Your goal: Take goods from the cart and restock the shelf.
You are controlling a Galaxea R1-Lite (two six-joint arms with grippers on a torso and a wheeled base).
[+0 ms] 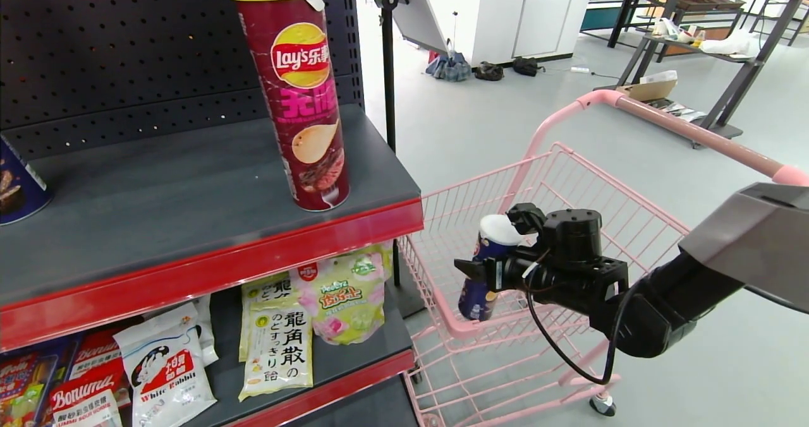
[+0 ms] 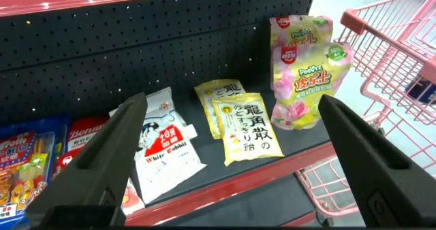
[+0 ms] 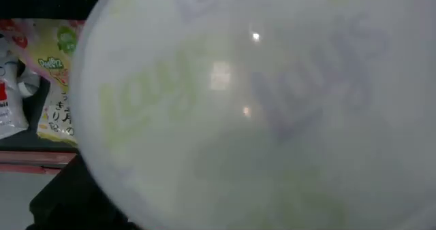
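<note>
Right jaws closing on blue can (image 1: 477, 300) in cart (image 1: 695, 134); left jaws apart.

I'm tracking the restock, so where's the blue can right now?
In the head view the blue can is on the right, between the right tool's open jaws in the cart, just right of the shelf.

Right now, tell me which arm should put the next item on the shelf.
Right: the right jaws are closing on a can at the cart, beside the top shelf. The left jaws stand open and empty by the lower shelf's bags.
</note>
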